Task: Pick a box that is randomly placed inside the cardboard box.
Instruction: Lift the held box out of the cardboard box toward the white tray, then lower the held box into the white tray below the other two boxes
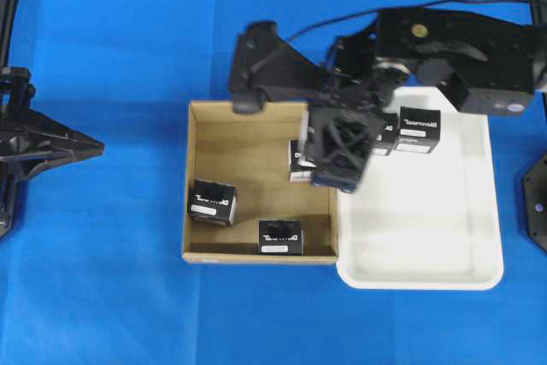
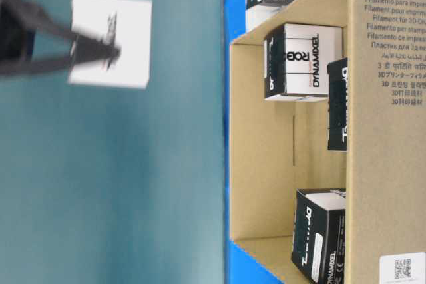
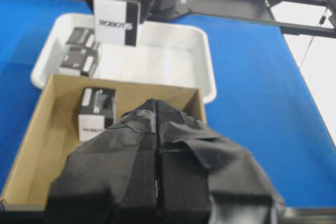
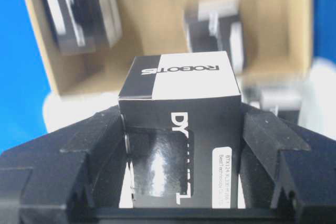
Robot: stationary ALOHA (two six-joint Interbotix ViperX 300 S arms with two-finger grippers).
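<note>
My right gripper (image 4: pixel 181 119) is shut on a black box (image 4: pixel 178 93) with white lettering, gripping it by its two sides. The table-level view shows this box (image 2: pixel 110 39) lifted in the air. From overhead the right gripper (image 1: pixel 342 156) hangs over the seam between the cardboard box (image 1: pixel 248 117) and the tray and hides the held box. Three more black boxes lie inside the cardboard box: one at the left (image 1: pixel 212 202), one at the front (image 1: pixel 281 236), one by the right wall (image 1: pixel 299 160). My left gripper (image 1: pixel 94 147) rests shut and holds nothing, far to the left.
A white plastic tray (image 1: pixel 427 245) touches the cardboard box's right wall. Two black cartons (image 1: pixel 419 130) stand at the tray's far end. Blue cloth covers the table around both containers.
</note>
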